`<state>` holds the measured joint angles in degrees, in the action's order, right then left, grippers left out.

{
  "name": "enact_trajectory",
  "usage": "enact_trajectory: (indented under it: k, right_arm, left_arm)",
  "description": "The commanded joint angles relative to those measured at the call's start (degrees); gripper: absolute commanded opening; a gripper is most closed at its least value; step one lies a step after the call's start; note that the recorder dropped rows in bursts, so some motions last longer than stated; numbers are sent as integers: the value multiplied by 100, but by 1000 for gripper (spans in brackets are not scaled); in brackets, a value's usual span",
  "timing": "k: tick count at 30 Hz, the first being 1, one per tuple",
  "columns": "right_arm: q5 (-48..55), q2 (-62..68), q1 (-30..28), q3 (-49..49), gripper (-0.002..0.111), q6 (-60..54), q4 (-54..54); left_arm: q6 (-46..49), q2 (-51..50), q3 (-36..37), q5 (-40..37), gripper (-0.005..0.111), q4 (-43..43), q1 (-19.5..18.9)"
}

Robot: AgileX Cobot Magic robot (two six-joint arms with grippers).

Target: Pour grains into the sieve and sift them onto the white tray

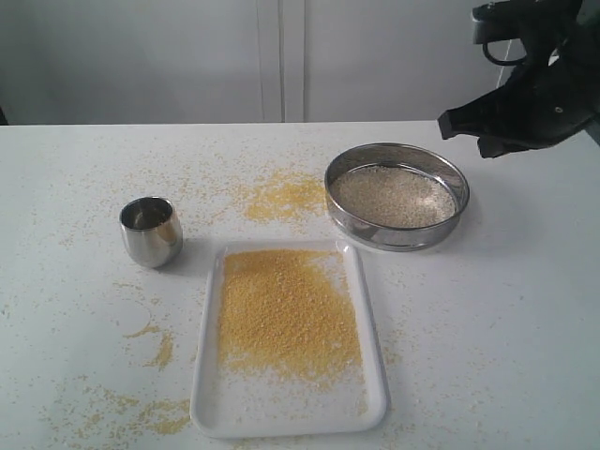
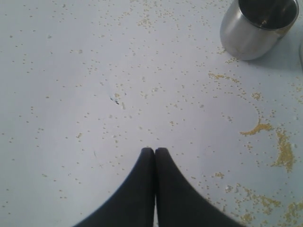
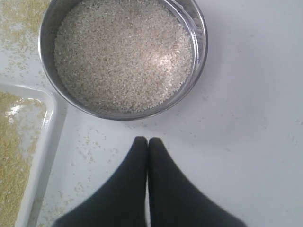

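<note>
**Desk:** What does the frame show, biggest thing first?

**Photographer:** A pale table (image 1: 75, 169) dusted with stray meal. At its near middle lies the white tray (image 1: 281, 408), with fine yellow grains (image 1: 286, 314) spread over most of it. The sieve (image 1: 394, 242) stands on the table just beyond the tray's far right corner, holding only coarse pale grains (image 1: 394, 195). A steel cup (image 1: 151, 232) stands upright off the tray's far left corner.

**Desk:** And the arms?

**Photographer:** The right gripper (image 3: 148, 140) hangs above bare table just beside the sieve, on the side away from the tray, jaws pressed together on nothing. The left gripper (image 2: 155, 150), jaws likewise closed and empty, hovers near the cup, farther from the tray.

**Desk:** Which step is this?

**Photographer:** By my reading, pouring and sifting are done. A further shake would call for the right jaws to part and take the sieve's rim, then carry it level over the tray.
</note>
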<state>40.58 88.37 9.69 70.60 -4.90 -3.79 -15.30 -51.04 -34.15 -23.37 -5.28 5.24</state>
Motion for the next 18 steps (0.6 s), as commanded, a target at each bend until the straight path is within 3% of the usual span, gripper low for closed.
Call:
enact_trajectory:
  k: [1, 18]
  right_arm:
    - [-104, -535, 6, -380, 0, -108, 82]
    - [-1177, -3204, 6, -2435, 0, -91, 59]
  left_arm:
    - [5, 40, 40, -30, 1, 52, -25]
    - [5, 40, 40, -30, 1, 52, -25]
